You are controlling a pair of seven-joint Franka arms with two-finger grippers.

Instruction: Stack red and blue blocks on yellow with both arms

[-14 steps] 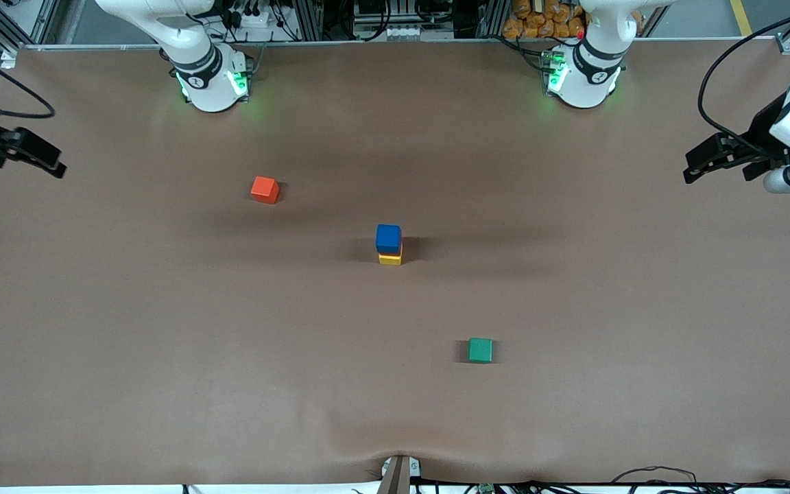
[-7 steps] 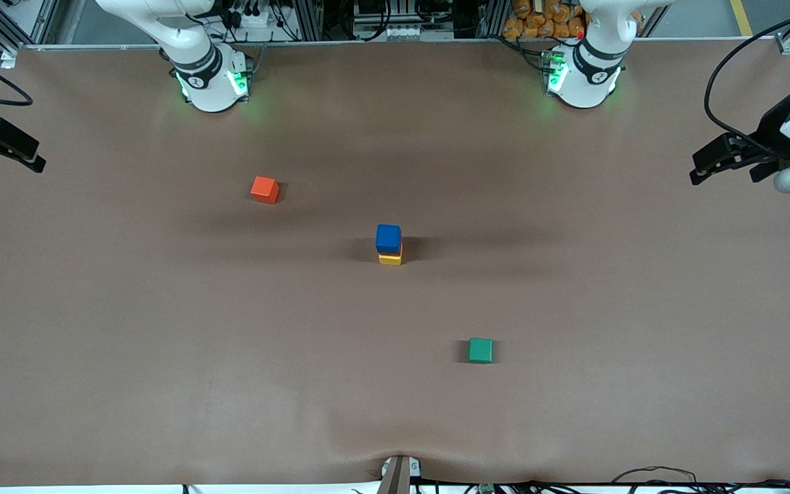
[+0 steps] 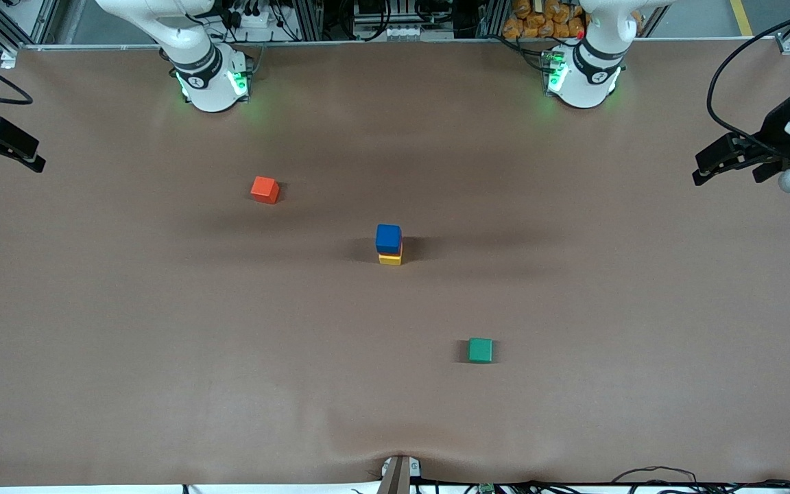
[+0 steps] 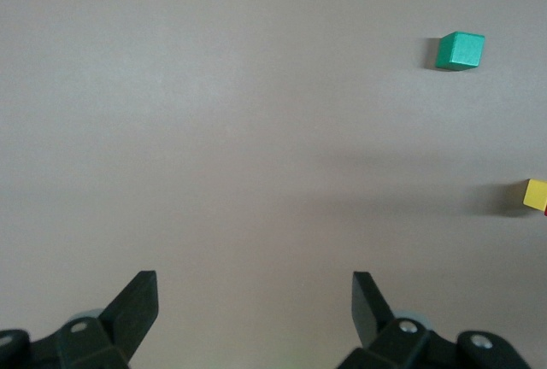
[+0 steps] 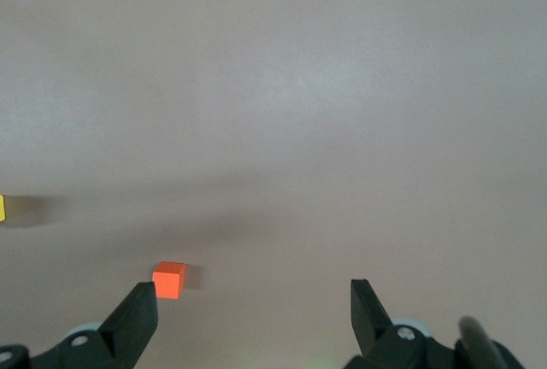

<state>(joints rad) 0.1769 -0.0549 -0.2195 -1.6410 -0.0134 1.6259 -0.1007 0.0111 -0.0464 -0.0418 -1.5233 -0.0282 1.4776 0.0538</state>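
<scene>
A stack stands mid-table: the blue cube [image 3: 388, 238] is on top and the yellow cube [image 3: 389, 259] at the bottom. Only a thin edge of the red cube [image 3: 401, 248] shows between them. My left gripper [image 3: 724, 171] is open and empty, up over the left arm's end of the table. In the left wrist view [image 4: 255, 301] it is far from the yellow cube [image 4: 536, 194]. My right gripper [image 3: 5, 154] is open and empty over the right arm's end of the table; it also shows in the right wrist view [image 5: 254, 301].
An orange-red cube [image 3: 265, 189] lies farther from the front camera than the stack, toward the right arm's end, and shows in the right wrist view [image 5: 168, 279]. A green cube [image 3: 481, 350] lies nearer the camera and shows in the left wrist view [image 4: 460, 50].
Both grippers have drawn outward toward their own ends of the table, the right one more. The stack and loose cubes have not moved.
</scene>
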